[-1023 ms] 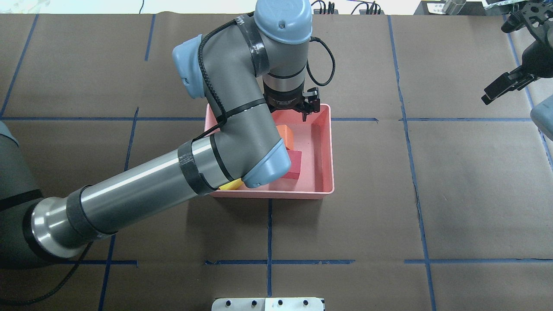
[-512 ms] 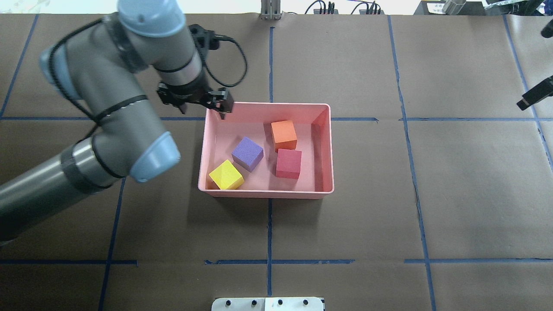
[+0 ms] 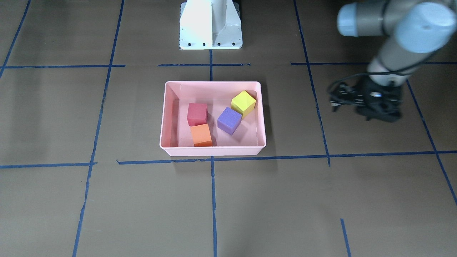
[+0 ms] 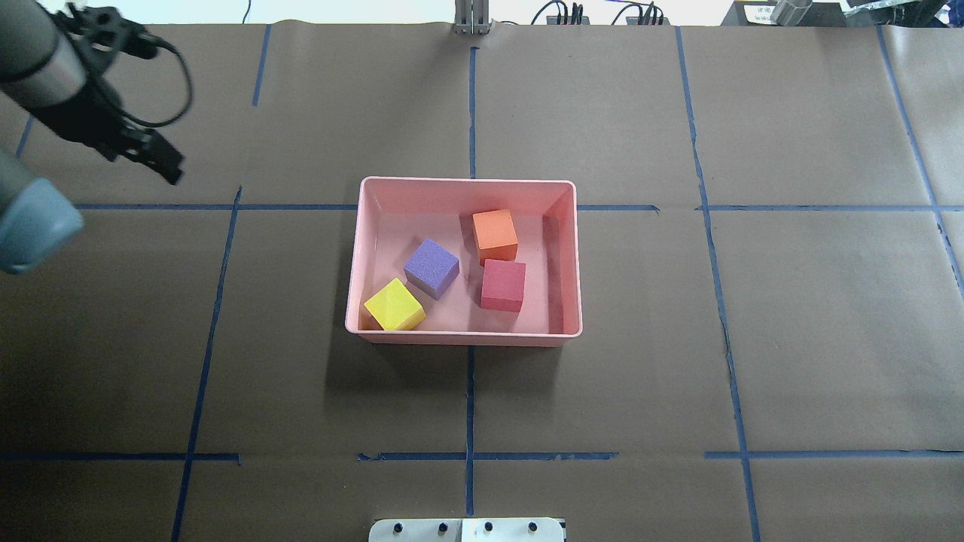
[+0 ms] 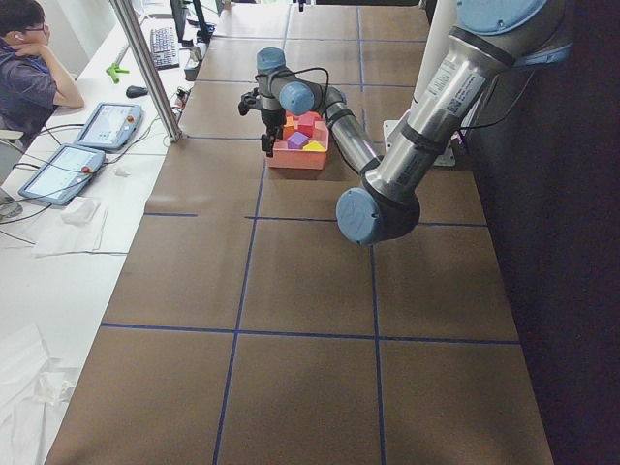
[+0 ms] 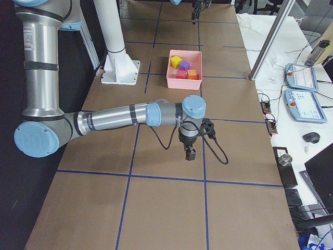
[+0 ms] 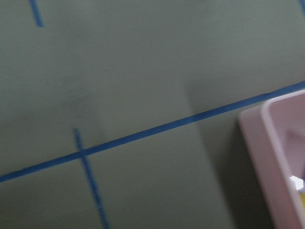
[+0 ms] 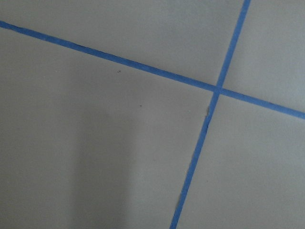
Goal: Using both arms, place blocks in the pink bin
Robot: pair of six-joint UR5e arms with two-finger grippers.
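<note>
The pink bin (image 4: 463, 181) sits mid-table and holds all four blocks: orange (image 4: 495, 234), red (image 4: 503, 285), purple (image 4: 431, 268) and yellow-green (image 4: 394, 305). The front view shows the same bin (image 3: 212, 151). My left gripper (image 4: 162, 162) hangs over bare table far to the left of the bin and holds no block; I cannot tell whether it is open or shut. It also shows in the front view (image 3: 378, 109). My right gripper (image 6: 190, 152) shows only in the exterior right view, high over the table well away from the bin; whether it is open or shut is unclear.
The white pedestal (image 3: 210, 25) stands behind the bin. Blue tape lines cross the brown table cover. The left wrist view shows the bin's corner (image 7: 281, 157). An operator (image 5: 29, 73) sits beyond the table's far edge by two tablets.
My left arm has swung away from over the bin to the far left, uncovering all four blocks. My right gripper has gone out of the overhead view at the right edge.
</note>
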